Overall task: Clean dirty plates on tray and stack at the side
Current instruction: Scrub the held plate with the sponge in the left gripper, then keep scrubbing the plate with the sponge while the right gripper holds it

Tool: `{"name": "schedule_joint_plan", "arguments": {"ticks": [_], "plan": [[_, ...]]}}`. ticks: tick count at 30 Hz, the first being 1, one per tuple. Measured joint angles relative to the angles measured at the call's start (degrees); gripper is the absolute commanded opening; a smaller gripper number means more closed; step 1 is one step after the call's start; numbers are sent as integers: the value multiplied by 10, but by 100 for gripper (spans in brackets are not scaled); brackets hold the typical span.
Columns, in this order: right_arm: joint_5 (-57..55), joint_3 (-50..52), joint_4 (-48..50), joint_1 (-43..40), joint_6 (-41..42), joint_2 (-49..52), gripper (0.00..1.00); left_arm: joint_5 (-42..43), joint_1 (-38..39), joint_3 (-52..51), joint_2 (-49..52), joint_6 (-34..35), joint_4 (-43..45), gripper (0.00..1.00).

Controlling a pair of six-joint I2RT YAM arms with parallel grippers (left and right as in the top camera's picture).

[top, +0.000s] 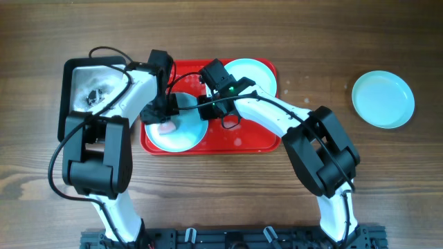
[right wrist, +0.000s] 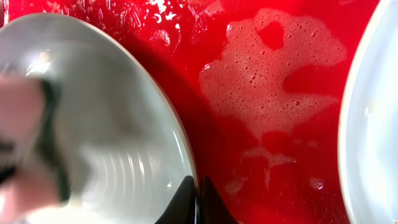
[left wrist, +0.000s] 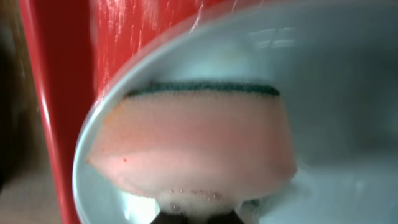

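The red tray (top: 256, 142) holds two pale blue plates. The front left plate (top: 181, 135) is tilted. My right gripper (top: 210, 111) is shut on its rim, seen in the right wrist view (right wrist: 198, 200) with the plate (right wrist: 112, 124) at left. My left gripper (top: 160, 117) is shut on a pink sponge (left wrist: 193, 146) with a green scouring edge, pressed inside that plate (left wrist: 336, 93); the sponge shows blurred in the right wrist view (right wrist: 25, 143). The second plate (top: 252, 72) lies at the tray's back right. A third plate (top: 383, 99) lies on the table at far right.
A black-rimmed metal pan (top: 90, 90) with dark residue stands left of the tray. Soapy foam (right wrist: 273, 81) lies on the wet tray floor (right wrist: 249, 37). The wooden table (top: 221, 194) surrounds everything.
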State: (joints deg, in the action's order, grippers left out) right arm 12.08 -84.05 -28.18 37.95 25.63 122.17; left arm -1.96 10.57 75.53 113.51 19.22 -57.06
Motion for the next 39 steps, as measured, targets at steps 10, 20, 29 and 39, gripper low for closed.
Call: {"name": "schedule_joint_plan", "arguments": {"ticks": [10, 20, 29, 39], "plan": [[5, 0, 0, 0, 0, 0, 4, 85, -65, 66, 37, -19, -188, 4], [5, 0, 0, 0, 0, 0, 4, 85, -67, 192, 38, -40, -94, 4], [5, 0, 0, 0, 0, 0, 5, 85, -59, 72, 39, -59, -34, 4], [3, 0, -2, -2, 0, 0, 4, 150, -42, 9, 25, -76, -90, 4]]}}
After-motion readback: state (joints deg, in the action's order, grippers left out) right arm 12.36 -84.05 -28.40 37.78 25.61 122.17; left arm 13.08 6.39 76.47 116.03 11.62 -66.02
